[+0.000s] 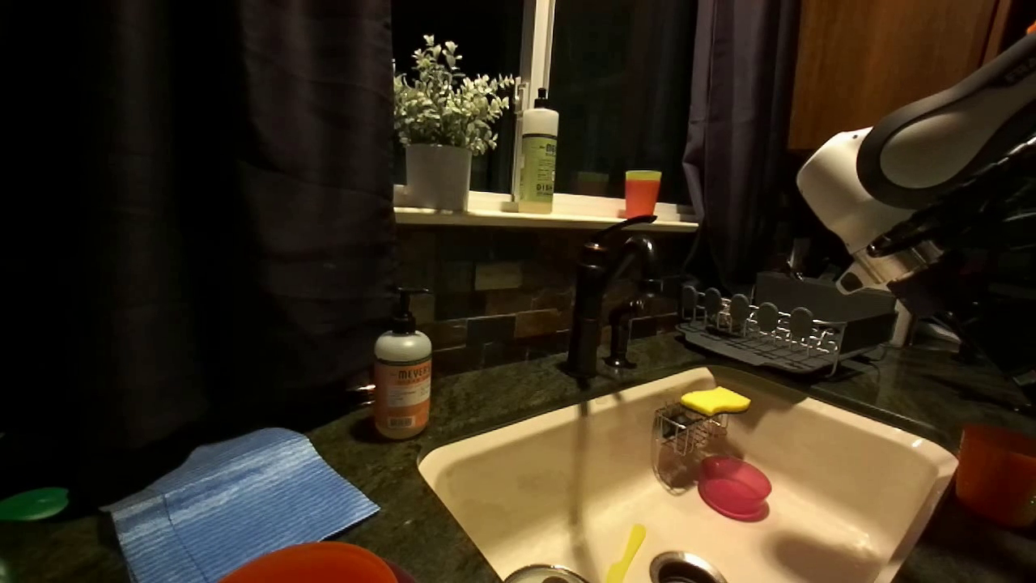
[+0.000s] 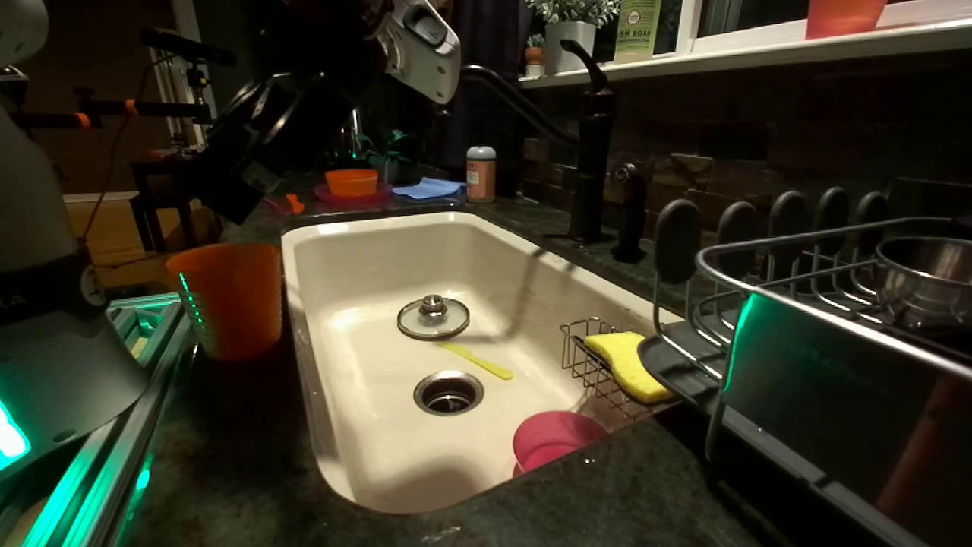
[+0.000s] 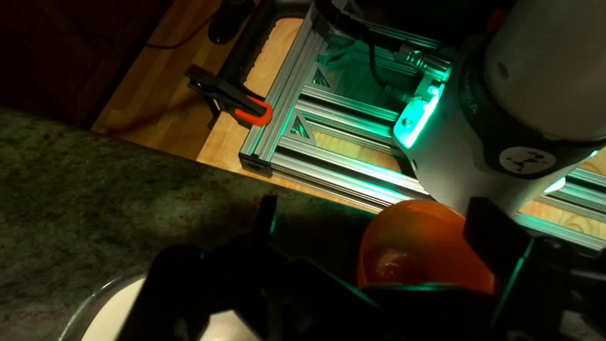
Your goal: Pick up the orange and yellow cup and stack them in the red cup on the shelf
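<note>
At upper right in an exterior view, the frame crops the tapered, yellow-topped red-orange cup (image 2: 845,18) on the white windowsill (image 2: 714,59). In the wrist view, we see the black gripper's (image 3: 372,210) jaws wide apart, released.

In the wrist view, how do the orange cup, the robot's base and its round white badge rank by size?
1. Robot's base
2. Orange cup, partly hidden by the jaws
3. Round white badge

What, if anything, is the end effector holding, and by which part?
Nothing: the end effector stands open in the wrist view, and the orange cup stands lower, on the counter.
</note>
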`<state>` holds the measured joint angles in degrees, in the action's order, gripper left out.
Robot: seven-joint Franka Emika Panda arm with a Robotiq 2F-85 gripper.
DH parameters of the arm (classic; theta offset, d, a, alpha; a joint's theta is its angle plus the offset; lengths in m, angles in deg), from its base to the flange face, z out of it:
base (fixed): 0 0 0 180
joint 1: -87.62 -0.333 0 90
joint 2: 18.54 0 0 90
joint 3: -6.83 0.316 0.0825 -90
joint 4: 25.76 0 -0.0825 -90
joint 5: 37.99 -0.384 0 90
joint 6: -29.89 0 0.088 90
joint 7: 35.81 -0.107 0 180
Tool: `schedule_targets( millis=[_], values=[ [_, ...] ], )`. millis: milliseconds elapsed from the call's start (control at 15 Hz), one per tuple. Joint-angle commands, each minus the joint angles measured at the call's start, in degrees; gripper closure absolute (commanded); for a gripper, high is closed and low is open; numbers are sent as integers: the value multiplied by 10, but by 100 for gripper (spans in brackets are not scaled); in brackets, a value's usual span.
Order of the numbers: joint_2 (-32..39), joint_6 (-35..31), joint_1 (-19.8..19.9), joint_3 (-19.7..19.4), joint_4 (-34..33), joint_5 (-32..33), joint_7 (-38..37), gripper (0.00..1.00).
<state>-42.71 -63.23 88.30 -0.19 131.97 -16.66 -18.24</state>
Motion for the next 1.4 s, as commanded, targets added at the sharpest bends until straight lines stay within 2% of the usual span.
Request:
schedule_targets(
  millis=[0, 533, 1133, 1333],
  values=[
    [28, -31, 8, 9, 0, 22, -31, 0],
    [60, -92, 6, 25, -2, 22, -65, 0],
    [93, -109, 3, 40, -3, 20, -73, 0],
    [104, -114, 1, 45, -3, 21, -75, 4]
  ],
)
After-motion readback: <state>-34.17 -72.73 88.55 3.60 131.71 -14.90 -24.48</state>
